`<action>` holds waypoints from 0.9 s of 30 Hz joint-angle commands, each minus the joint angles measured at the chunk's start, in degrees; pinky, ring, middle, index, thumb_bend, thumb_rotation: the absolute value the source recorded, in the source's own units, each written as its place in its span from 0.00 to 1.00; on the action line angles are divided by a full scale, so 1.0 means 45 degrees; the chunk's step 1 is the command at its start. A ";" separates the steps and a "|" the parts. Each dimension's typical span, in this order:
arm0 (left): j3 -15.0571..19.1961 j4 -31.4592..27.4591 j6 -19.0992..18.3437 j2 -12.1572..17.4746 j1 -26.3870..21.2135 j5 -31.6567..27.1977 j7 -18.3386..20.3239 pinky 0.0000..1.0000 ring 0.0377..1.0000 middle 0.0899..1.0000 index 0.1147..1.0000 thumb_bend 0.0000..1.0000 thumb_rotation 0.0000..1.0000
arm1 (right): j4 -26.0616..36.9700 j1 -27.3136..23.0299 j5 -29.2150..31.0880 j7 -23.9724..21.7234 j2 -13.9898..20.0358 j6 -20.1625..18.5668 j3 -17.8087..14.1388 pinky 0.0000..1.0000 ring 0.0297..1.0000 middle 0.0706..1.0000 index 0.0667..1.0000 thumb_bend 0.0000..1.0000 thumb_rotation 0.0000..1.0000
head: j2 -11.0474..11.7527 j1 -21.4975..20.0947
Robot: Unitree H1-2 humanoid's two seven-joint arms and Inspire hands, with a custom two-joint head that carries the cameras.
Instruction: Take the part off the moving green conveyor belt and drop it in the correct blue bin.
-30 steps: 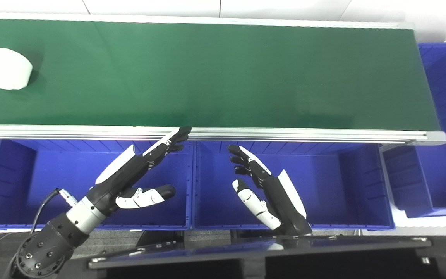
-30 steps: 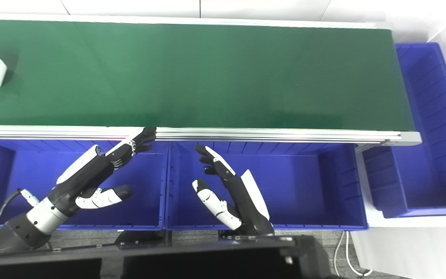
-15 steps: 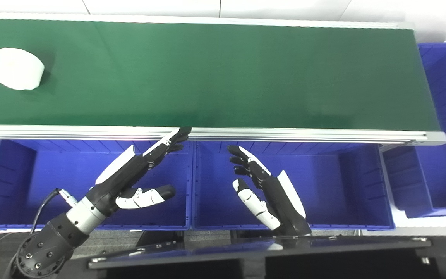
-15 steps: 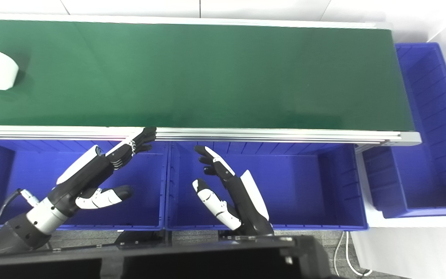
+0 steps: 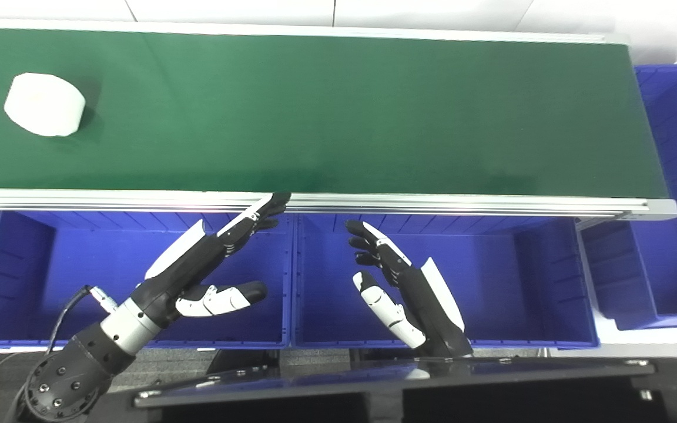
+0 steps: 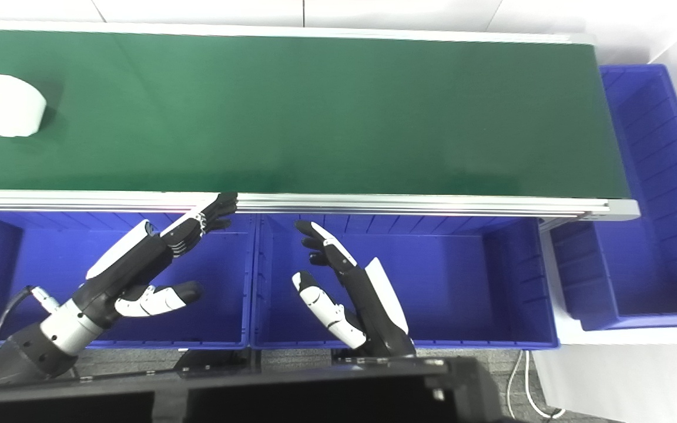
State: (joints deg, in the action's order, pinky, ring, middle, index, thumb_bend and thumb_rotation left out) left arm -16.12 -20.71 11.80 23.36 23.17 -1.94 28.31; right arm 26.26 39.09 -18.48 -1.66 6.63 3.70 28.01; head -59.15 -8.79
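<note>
White against the green belt (image 5: 338, 111), the part (image 5: 44, 104) — a short, squat cylinder — sits far off to the left of both hands, well beyond reach. Neither hand holds anything. The left hand (image 5: 206, 264) hangs over the left bin (image 5: 21, 329) with fingers straight and spread from the thumb, fingertips (image 5: 277, 201) up at the belt's near rail (image 5: 432, 204); that looks like a ready pose, placed so a short push forward would put it over the belt. The right hand (image 5: 400, 285) is likewise splayed and empty, palm turned toward the left one, low over the middle bin (image 5: 526, 329). A third bin (image 5: 667, 111) stands well to the right of it, at the belt's end — likely a catch for anything missed.
</note>
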 commanded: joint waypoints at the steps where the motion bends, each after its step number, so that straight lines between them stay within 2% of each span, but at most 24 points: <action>1: 0.0034 -0.0225 0.0329 0.0129 -0.0046 -0.0054 -0.0053 0.94 0.99 1.00 1.00 0.38 0.74 | 0.0237 0.0142 0.0003 0.0095 -0.0105 0.0856 0.0054 0.82 0.88 0.91 0.89 0.35 0.89 | 0.0006 0.0010; 7: 0.0023 -0.0113 0.0369 0.0103 -0.0102 -0.0182 -0.0029 0.95 0.99 1.00 1.00 0.38 0.73 | 0.0279 0.0145 0.0029 0.0075 -0.0153 0.0755 0.0069 0.82 0.88 0.91 0.89 0.34 0.88 | 0.0028 0.0082; 9: 0.0003 -0.0079 0.0411 0.0108 -0.0113 -0.0166 -0.0010 0.95 0.99 1.00 1.00 0.38 0.73 | 0.0213 0.0129 0.0049 0.0081 -0.0152 0.0823 0.0067 0.82 0.88 0.90 0.89 0.34 0.88 | 0.0177 0.0256; 10: -0.0021 -0.0033 0.0496 0.0109 -0.0097 -0.0091 -0.0006 0.95 0.99 1.00 1.00 0.38 0.73 | 0.0085 0.0129 0.0052 0.0112 -0.0131 0.0952 0.0064 0.82 0.88 0.90 0.89 0.34 0.88 | 0.0711 0.0591; 11: -0.0039 0.0018 0.0577 0.0108 -0.0077 -0.0032 -0.0006 0.95 0.99 1.00 1.00 0.38 0.74 | -0.0027 0.0136 0.0050 0.0141 -0.0115 0.1064 0.0063 0.82 0.88 0.90 0.89 0.34 0.88 | 0.0843 0.0647; 12: -0.0067 0.0130 0.0732 0.0120 -0.0013 0.0067 -0.0006 0.95 0.99 1.00 1.00 0.38 0.74 | -0.0193 0.0157 0.0049 0.0150 -0.0053 0.1219 0.0070 0.82 0.88 0.90 0.89 0.34 0.89 | 0.1464 0.0907; 13: -0.0090 0.0231 0.0863 0.0126 0.0037 0.0139 -0.0009 0.95 0.99 1.00 0.99 0.38 0.74 | -0.0330 0.0175 0.0047 0.0158 -0.0010 0.1353 0.0073 0.83 0.88 0.91 0.90 0.34 0.90 | 0.1587 0.0962; 14: -0.0125 0.0383 0.1028 0.0098 0.0127 0.0173 -0.0029 0.95 0.99 1.00 0.99 0.38 0.74 | -0.0495 0.0261 0.0053 0.0190 0.0038 0.1521 0.0068 0.84 0.89 0.91 0.90 0.35 0.91 | 0.2169 0.1264; 15: -0.0151 0.0488 0.1147 0.0077 0.0185 0.0191 -0.0047 0.95 0.99 1.00 0.98 0.39 0.71 | -0.0608 0.0322 0.0058 0.0215 0.0066 0.1645 0.0061 0.84 0.89 0.91 0.90 0.34 0.90 | 0.2169 0.1264; 16: -0.0189 0.0656 0.1345 0.0025 0.0239 0.0280 -0.0092 0.94 0.98 1.00 0.98 0.39 0.70 | -0.0778 0.0401 0.0096 0.0293 0.0078 0.1856 0.0051 0.85 0.89 0.91 0.90 0.34 0.90 | 0.2820 0.1665; 17: -0.0230 0.0830 0.1539 -0.0031 0.0267 0.0380 -0.0137 0.93 0.98 1.00 0.97 0.40 0.67 | -0.0946 0.0457 0.0097 0.0386 0.0087 0.2067 0.0040 0.84 0.89 0.91 0.90 0.32 0.86 | 0.3189 0.1853; 21: -0.0327 0.1340 0.2058 -0.0162 0.0208 0.0654 -0.0287 0.88 0.95 0.98 0.94 0.42 0.58 | -0.1460 0.0526 0.0101 0.0579 0.0093 0.2520 -0.0037 0.82 0.88 0.91 0.89 0.29 0.81 | 0.3829 0.1989; 27: -0.0379 0.1623 0.2268 -0.0182 0.0065 0.0635 -0.0364 0.84 0.93 0.96 0.93 0.43 0.50 | -0.1817 0.0478 0.0047 0.0683 0.0067 0.2612 -0.0067 0.80 0.88 0.90 0.88 0.29 0.76 | 0.3938 0.1796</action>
State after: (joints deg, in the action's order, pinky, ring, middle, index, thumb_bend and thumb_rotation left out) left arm -18.00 -12.43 19.64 22.71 23.70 1.42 27.34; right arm 17.82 40.07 -18.11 1.90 7.08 12.12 26.91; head -41.40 -0.79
